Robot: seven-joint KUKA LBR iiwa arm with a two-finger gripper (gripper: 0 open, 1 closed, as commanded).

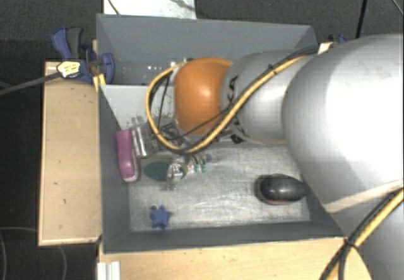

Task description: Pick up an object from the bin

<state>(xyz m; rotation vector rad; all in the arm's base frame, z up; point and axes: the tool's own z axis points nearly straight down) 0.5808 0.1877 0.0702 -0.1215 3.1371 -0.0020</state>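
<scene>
The fingers hang low in the left half of the grey bin, under the arm's orange cover. Whether they are released or clenched cannot be told. Right at their tip lies a teal piece, flat, rounded and dull green-blue, on the bin floor. It sits between them and a purple oblong thing that lies along the left wall. A blue star-shaped thing lies nearer the front wall, and a dark oval thing well apart to the right

No text, label, brand or number is legible.
</scene>
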